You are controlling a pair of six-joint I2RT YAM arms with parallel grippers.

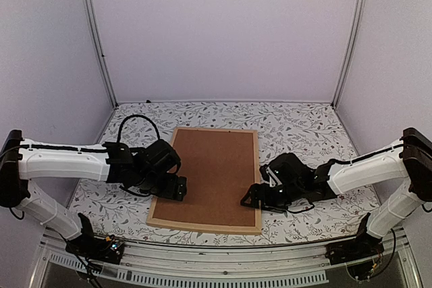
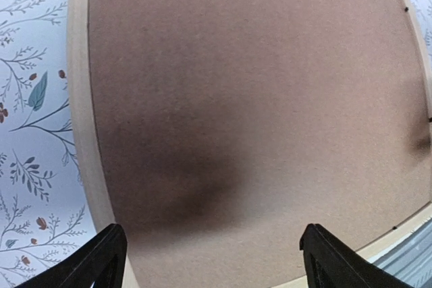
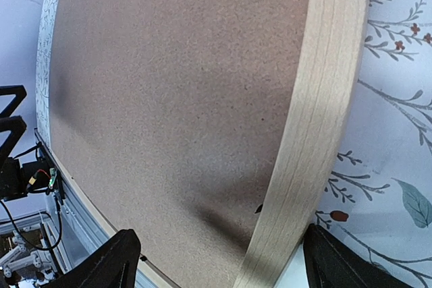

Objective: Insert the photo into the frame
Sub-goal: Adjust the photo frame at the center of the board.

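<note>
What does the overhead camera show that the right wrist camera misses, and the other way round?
Only the overhead view: the whole frame lying flat, with the left arm and right arm reaching to its two long sides, and the booth's walls. Only the right wrist view: the frame's side bar close up, its wood grain plain, with the open jaws standing to either side of it. Both: the brown board filling the frame and the leafy tablecloth.
</note>
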